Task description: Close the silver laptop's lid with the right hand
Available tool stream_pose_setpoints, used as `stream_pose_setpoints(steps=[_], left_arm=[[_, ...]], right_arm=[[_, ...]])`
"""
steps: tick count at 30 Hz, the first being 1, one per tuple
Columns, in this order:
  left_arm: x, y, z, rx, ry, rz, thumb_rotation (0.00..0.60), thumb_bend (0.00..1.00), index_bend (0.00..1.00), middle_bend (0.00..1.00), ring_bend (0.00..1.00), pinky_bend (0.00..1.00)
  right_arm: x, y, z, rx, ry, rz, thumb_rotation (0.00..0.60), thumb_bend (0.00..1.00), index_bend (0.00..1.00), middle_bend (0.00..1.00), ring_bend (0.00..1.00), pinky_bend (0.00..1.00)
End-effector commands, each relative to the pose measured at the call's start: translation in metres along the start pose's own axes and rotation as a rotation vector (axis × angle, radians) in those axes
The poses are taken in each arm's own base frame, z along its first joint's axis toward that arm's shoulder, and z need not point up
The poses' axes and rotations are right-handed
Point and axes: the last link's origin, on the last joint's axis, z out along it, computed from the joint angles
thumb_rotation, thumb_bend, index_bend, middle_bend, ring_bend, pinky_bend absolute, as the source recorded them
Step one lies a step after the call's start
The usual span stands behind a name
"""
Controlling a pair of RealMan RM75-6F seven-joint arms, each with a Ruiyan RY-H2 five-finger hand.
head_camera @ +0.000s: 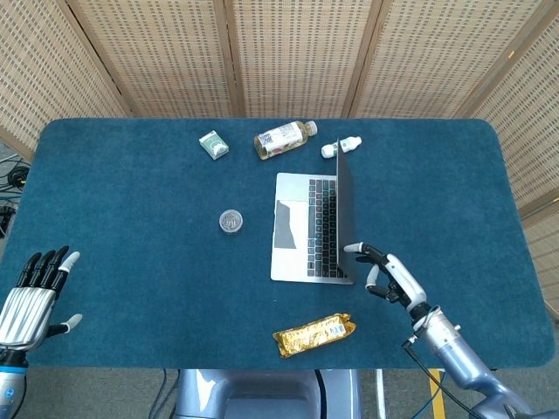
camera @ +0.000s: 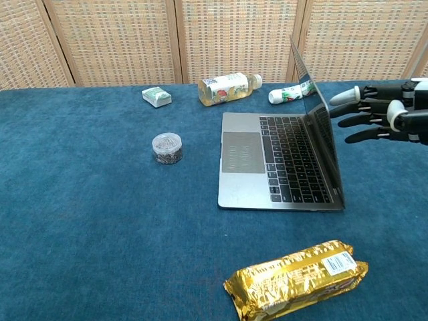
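Laptop: silver laptop [head_camera: 307, 229] sits open near the middle of the blue carpeted tabletop [head_camera: 131, 253], keyboard and trackpad exposed. Hinge runs along its right side.
Lid: silver laptop lid [camera: 319, 124] stands roughly upright; head view sees it nearly edge-on, chest view shows it leaning slightly back to the right.
Right hand: black-and-white robot right hand [head_camera: 387, 274] is just right of the lid, behind the screen's back, near the front corner. Fingers extended and apart, holding nothing. Fingertips [camera: 341, 97] point at the lid's back; chest view shows them very close to it, can't tell if touching.
Left hand: left hand [head_camera: 33, 297] is held above the far left front edge of the tabletop, fingers spread, empty, well apart from the laptop.
Snack: gold foil snack packet [head_camera: 314, 334] lies flat near the front edge, in front of the laptop, not touching it.
Jar: small round clear jar with silver lid [head_camera: 231, 221] sits left of the laptop, apart from it.
Bottle: clear plastic bottle with yellow drink [head_camera: 283, 138] lies on its side behind the laptop.
Small bottle: small white bottle with green label [head_camera: 341, 146] lies on its side just beyond the lid's far end.
Box: small green-and-white box [head_camera: 213, 145] lies left of the drink bottle.
Backdrop: woven wicker screen panels [head_camera: 297, 52] behind the tabletop.
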Motion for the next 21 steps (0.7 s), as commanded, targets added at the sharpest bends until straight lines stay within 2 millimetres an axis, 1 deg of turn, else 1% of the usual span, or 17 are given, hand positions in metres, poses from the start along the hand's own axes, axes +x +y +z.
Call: stream_pose_setpoints(steps=[1,21], left_arm=[[0.0,0.0,0.0,0.0,0.001,-0.001,0.6,0.01,0.0,0.0,0.0,0.0],[-0.002,0.003,-0.001,-0.015,-0.014,-0.004,0.6,0.01,0.0,0.0,0.0,0.0]], right_arm=[[-0.003,0.001,0.003,-0.005,-0.008,-0.004,0.6,1.0,0.24,0.21,0.15,0.17],[-0.024,-0.004,0.026,-0.014,-0.063,-0.032,0.6,1.0,0.24,0.21,0.15,0.17]])
